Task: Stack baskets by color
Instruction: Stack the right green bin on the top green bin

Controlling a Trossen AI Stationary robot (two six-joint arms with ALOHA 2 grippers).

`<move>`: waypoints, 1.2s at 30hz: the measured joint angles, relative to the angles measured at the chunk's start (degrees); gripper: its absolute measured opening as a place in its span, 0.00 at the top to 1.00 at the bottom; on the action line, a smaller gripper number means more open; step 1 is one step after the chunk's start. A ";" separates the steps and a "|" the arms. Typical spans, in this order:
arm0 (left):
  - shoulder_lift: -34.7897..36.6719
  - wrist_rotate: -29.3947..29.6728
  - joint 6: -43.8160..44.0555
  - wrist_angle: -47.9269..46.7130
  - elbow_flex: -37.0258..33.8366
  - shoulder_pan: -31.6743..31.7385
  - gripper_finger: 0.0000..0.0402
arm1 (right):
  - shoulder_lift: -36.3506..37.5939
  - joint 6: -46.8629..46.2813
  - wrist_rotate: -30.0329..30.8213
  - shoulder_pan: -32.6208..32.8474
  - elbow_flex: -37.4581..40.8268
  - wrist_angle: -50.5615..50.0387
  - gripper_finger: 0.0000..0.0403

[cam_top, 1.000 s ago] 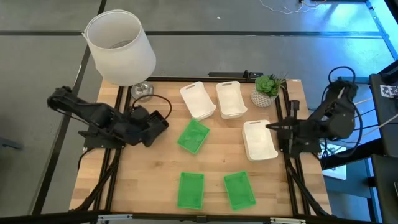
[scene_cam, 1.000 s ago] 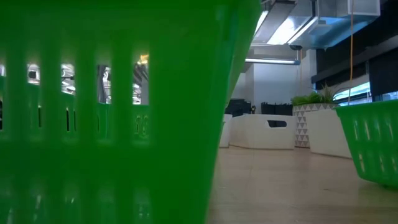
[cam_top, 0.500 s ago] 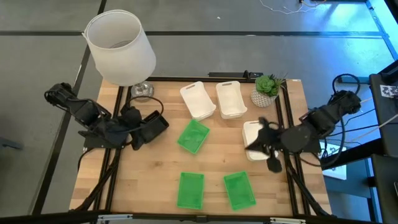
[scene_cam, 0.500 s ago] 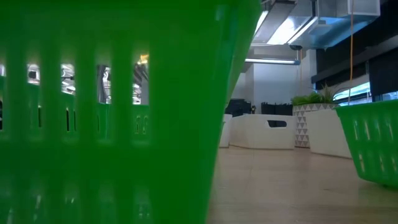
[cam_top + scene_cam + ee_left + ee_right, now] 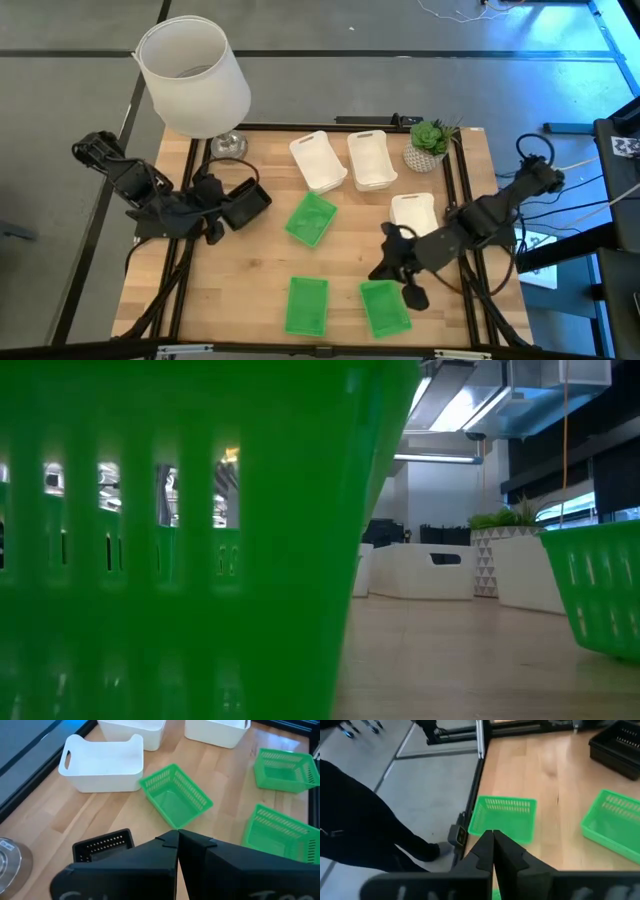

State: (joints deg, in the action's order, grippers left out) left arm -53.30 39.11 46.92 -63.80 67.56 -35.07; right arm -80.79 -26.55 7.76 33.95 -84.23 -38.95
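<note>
a: biggest thing first?
b: wooden table (image 5: 250, 280). large white lampshade (image 5: 193, 75) hangs over its far left corner, past the edge. bare wood sits at the near left and in the strip between the left arm and the near green baskets.

a: arms?
b: left arm is at the left edge, left gripper (image 5: 233, 205) over the wood, fingers pressed together, holding nothing. black basket (image 5: 102, 844) lies just under it in the left wrist view. right arm reaches in from the right edge, right gripper (image 5: 385, 262) closed and empty, above the wood between the near-right green basket (image 5: 384, 306) and the white basket at the right (image 5: 415, 213), whose near end the arm covers.

a: baskets?
b: two more white ones side by side at the far edge, left (image 5: 318, 160) and right (image 5: 371, 158), nearly touching. one green basket mid-table (image 5: 311, 218), tilted, just beside the left gripper. another green basket (image 5: 306, 305) at the near edge, apart from the near-right one, with an open gap between. nothing stacked that shows.

a: small stuff?
b: potted plant (image 5: 431, 143) at the far right, just beside the right-hand white basket. right wrist view shows a dark-clothed person (image 5: 365, 820) on the floor off the table's edge.
</note>
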 joint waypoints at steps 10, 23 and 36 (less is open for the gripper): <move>0.00 0.68 0.33 0.06 -0.01 -0.65 1.00 | -3.64 -13.06 6.08 0.00 -6.06 -12.65 0.99; -0.02 0.68 0.46 0.49 -0.01 -0.65 1.00 | -4.29 -20.95 -1.10 -1.84 -6.86 -13.80 0.78; -0.04 0.68 0.55 0.49 -0.01 -0.65 1.00 | -10.99 -3.19 -1.23 -1.90 -6.86 -25.02 0.62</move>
State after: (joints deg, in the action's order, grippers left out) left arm -53.34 39.79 47.47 -63.31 67.55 -35.73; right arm -91.78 -29.74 6.53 32.05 -91.09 -63.96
